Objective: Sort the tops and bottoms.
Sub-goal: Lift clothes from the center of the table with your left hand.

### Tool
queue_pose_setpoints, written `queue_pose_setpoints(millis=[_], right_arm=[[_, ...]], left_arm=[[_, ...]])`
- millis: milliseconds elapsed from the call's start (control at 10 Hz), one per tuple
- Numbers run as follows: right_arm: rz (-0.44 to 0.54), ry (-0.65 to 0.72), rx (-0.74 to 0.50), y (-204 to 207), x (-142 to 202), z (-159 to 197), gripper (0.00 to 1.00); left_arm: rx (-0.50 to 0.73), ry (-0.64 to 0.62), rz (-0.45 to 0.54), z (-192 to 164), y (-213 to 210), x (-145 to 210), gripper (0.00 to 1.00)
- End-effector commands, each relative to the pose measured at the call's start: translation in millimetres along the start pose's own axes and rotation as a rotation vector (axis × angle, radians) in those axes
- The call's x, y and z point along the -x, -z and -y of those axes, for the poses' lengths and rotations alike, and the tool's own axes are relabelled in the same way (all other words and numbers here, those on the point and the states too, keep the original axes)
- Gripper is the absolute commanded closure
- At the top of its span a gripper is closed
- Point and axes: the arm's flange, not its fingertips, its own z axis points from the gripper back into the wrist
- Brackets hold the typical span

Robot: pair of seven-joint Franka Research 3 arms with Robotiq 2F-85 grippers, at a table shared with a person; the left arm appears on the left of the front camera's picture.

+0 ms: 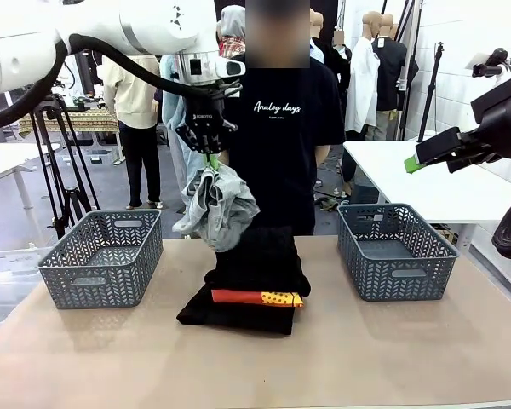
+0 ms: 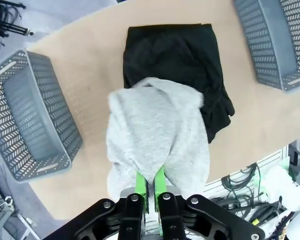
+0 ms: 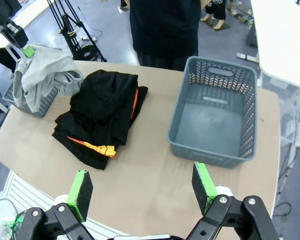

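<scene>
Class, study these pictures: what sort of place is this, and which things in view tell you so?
Most likely a robotics lab or test hall. A white robot arm works over a table, its left pincer holding up a grey top; a tripod and a white work table stand behind.

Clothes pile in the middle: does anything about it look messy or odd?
Slightly. The orange top is sandwiched between the black bottoms, only its edge poking out, and the stack sits skewed rather than squared. Above it the grey top hangs bunched from the left arm's jaws, shut on it. Nothing looks damaged.
</scene>
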Motion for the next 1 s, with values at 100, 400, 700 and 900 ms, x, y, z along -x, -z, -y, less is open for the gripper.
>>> queue_pose_setpoints(millis=[100, 400, 700, 900], right_arm=[[-0.005, 0.0, -0.01, 0.6, 0.0, 0.6, 0.0], [-0.005, 0.0, -0.01, 0.6, 0.0, 0.6, 0.0], [-0.005, 0.0, -0.01, 0.6, 0.0, 0.6, 0.0], [-0.005, 0.0, -0.01, 0.6, 0.0, 0.6, 0.0]], left_arm=[[-0.006, -0.069, 0.13, -7.3, -26.8, -2.9, 1.0], [0.003, -0.04, 0.159, 1.5, -36.2, 1.8, 1.0], [0.027, -0.031, 0.15, -0.8, -39.0, -1.5, 1.0], [0.027, -0.031, 0.15, -0.8, -39.0, -1.5, 1.0]])
